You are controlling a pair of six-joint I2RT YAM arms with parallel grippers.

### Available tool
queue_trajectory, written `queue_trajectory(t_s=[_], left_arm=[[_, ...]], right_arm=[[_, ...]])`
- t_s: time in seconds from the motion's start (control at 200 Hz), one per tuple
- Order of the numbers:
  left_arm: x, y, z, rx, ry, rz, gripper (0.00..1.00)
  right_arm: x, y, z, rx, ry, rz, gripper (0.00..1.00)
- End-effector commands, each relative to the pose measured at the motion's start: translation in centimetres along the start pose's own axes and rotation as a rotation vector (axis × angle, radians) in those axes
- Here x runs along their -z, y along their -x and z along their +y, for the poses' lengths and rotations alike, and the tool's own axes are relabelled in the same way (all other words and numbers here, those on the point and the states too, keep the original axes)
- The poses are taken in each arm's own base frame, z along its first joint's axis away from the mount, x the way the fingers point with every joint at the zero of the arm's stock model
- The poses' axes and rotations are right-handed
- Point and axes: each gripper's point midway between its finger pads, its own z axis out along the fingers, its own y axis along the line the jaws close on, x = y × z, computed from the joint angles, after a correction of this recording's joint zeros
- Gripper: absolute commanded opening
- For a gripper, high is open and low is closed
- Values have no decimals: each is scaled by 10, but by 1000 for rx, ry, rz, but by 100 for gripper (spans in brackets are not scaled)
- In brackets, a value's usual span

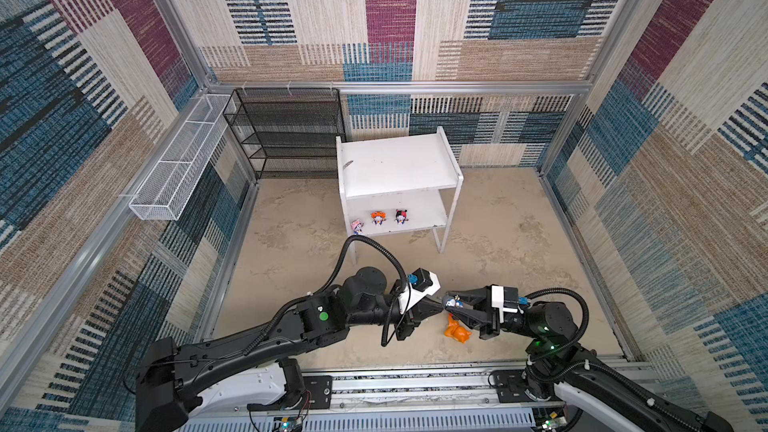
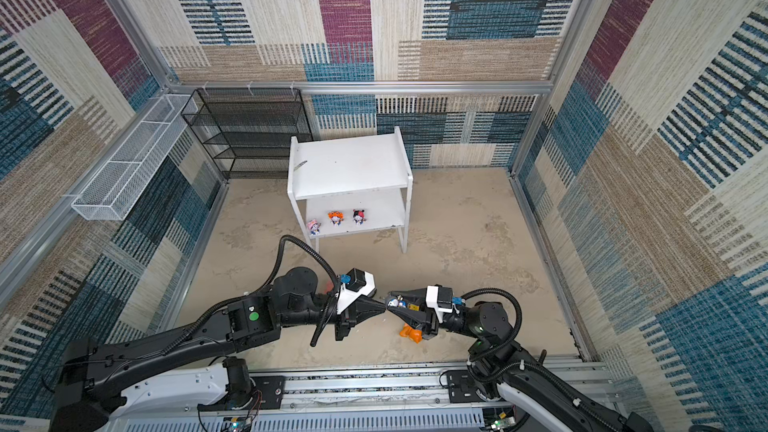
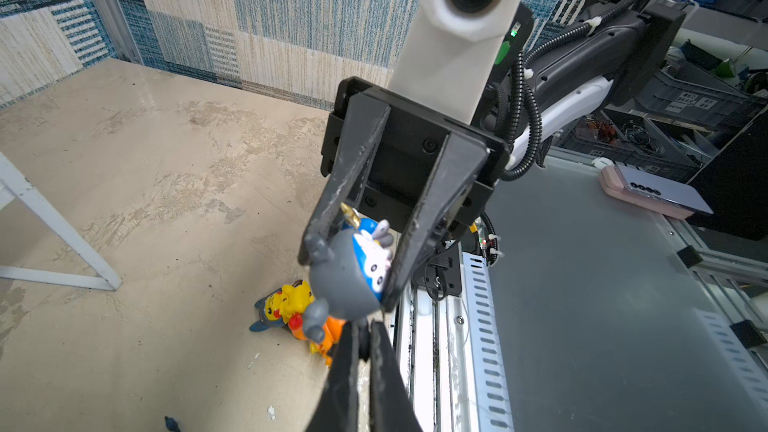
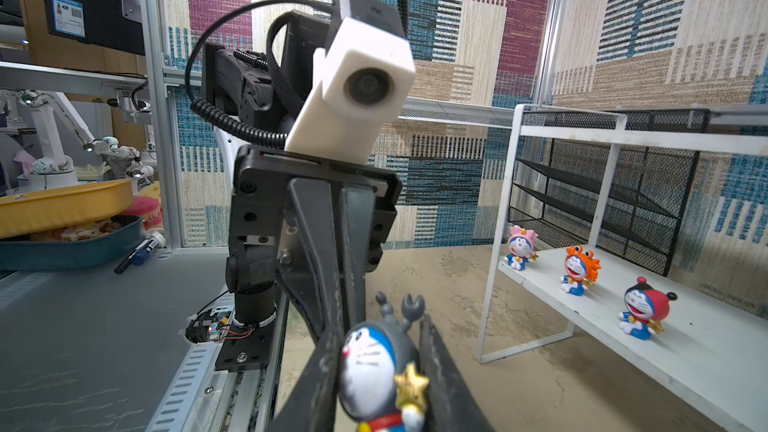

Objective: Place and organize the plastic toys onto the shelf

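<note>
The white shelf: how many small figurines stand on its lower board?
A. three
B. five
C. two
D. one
A: on the lower board of the white shelf stand a pink-hooded figurine, an orange-hooded figurine and a red-and-black-hooded figurine, side by side in a row.

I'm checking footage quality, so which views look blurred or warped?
Both top views: fisheye bowing at the edges, even light. Right wrist view: the held grey-hooded Doraemon figurine looks slightly soft, the white shelf behind sharp. Left wrist view: that figurine crisp.
</note>
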Motion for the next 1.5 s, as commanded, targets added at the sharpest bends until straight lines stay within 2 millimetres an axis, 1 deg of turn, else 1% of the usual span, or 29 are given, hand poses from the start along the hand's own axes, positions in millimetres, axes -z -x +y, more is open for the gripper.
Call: queue_trajectory(t_s=[0.0, 0.065, 0.115, 0.175, 0.27, 0.281, 0.306, 0.411, 0.546, 0.606, 0.686, 0.736, 0.822, 0.917, 1.082, 1.182, 1.322, 1.498], left_arm=[[4, 13, -5, -42, -18, -41, 0], [9, 12, -2, -54, 8, -22, 0], [14, 12, 0, -74, 35, 8, 0], [24, 8, 5, -107, 77, 69, 0], [41, 2, 14, -148, 148, 191, 0], [44, 1, 15, -152, 155, 206, 0], [50, -4, 16, -155, 170, 249, 0], [72, -10, 22, -173, 231, 346, 0], [92, -24, 26, -198, 268, 420, 0], [97, -28, 26, -211, 275, 436, 0], [102, -33, 25, -233, 268, 444, 0], [104, -36, 25, -241, 269, 448, 0], [106, -40, 24, -251, 254, 449, 0], [107, -43, 21, -254, 231, 448, 0], [104, -46, 18, -248, 200, 441, 0], [101, -49, 14, -244, 169, 440, 0], [100, -52, 15, -241, 163, 441, 0], [99, -54, 16, -230, 155, 441, 0]], right_arm=[[-2, 1, 0, -9, 4, 4, 26], [-3, -2, 0, -19, 7, 27, 32], [-5, -6, 0, -32, 13, 54, 44], [-7, -14, -1, -57, 22, 101, 62], [-10, -25, -4, -126, 14, 154, 99], [-10, -25, -5, -133, 11, 152, 100], [-12, -26, -7, -151, 5, 155, 100], [-21, -34, -20, -240, -37, 206, 99], [-36, -45, -27, -312, -19, 299, 100], [-42, -49, -25, -318, 19, 331, 100], [-48, -50, -9, -288, 161, 364, 100], [-50, -50, -1, -283, 230, 378, 99], [-54, -50, 7, -275, 292, 394, 100], [-60, -50, 14, -264, 328, 404, 97], [-76, -61, 24, -270, 377, 473, 90], [-87, -65, 24, -266, 366, 486, 84], [-97, -63, 26, -250, 383, 476, 78], [-105, -67, 30, -253, 411, 503, 62]])
